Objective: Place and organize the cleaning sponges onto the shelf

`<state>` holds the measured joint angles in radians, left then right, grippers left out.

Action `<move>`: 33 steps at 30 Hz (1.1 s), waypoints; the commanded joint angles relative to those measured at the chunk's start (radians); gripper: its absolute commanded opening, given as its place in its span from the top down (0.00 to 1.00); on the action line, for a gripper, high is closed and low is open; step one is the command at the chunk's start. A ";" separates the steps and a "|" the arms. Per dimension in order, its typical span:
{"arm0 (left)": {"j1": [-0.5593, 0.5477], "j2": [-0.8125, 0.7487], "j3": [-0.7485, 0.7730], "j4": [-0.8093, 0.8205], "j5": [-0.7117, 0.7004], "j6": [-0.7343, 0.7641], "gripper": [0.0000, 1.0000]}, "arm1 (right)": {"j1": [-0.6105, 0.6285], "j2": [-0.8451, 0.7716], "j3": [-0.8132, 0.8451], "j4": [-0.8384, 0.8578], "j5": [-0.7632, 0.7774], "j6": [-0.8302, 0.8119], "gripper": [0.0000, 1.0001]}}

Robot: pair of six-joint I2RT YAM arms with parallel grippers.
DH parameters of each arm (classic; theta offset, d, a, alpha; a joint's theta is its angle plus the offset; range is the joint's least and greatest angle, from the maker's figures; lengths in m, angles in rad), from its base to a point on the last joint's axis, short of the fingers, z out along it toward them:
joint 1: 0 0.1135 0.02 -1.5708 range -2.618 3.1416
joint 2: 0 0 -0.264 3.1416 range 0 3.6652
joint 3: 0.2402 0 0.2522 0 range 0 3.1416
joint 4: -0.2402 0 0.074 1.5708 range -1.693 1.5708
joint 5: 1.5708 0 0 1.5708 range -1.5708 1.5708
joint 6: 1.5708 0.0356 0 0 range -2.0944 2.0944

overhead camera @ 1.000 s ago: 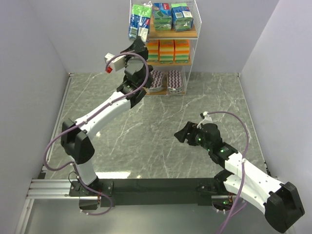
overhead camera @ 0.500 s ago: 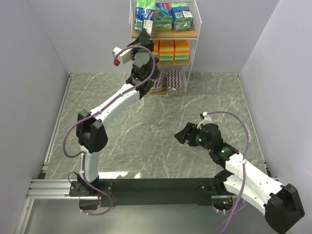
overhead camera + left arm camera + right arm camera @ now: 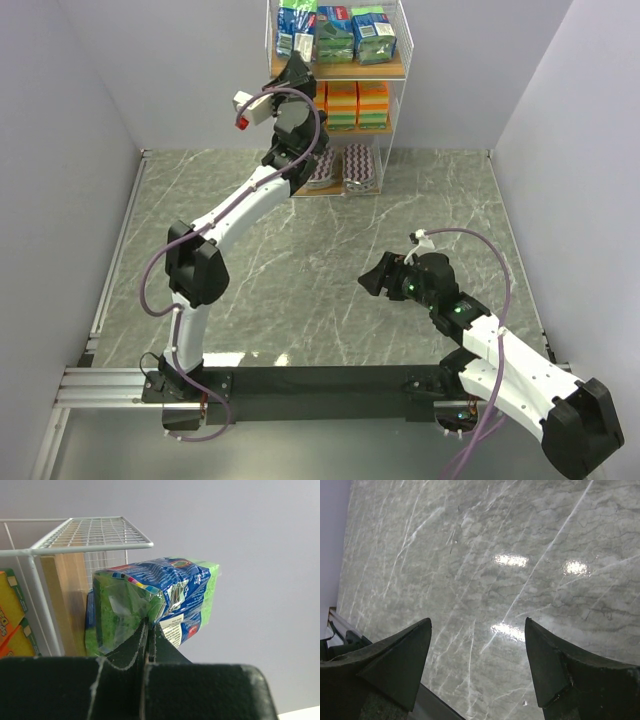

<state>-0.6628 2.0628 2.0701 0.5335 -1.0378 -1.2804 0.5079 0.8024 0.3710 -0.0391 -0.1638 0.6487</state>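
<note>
Up high, the left end effector (image 3: 149, 626) pinches a blue-green pack (image 3: 152, 596) at the shelf (image 3: 95, 531) top's left; the right end effector (image 3: 477, 626) gapes wide over the bench (image 3: 495, 540).

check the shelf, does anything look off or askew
Nothing spilled or fallen. One odd spot: the leftmost pack on the top tier of the shelf is pinched by its crumpled wrapper in the left gripper, and the wrist view doesn't show whether it rests fully on the board.
</note>
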 commanded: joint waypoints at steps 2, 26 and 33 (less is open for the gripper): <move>0.008 0.003 0.038 0.059 0.021 -0.010 0.96 | -0.014 -0.014 -0.001 0.002 -0.011 -0.021 0.18; 0.051 0.006 0.047 0.119 0.145 0.067 0.43 | -0.035 -0.023 -0.018 0.002 -0.025 -0.024 0.18; 0.078 0.026 0.054 0.103 0.188 0.035 0.43 | -0.040 -0.015 -0.018 0.008 -0.026 -0.023 0.18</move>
<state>-0.5941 2.0808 2.0766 0.6319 -0.9051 -1.2270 0.4778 0.7959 0.3542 -0.0460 -0.1856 0.6376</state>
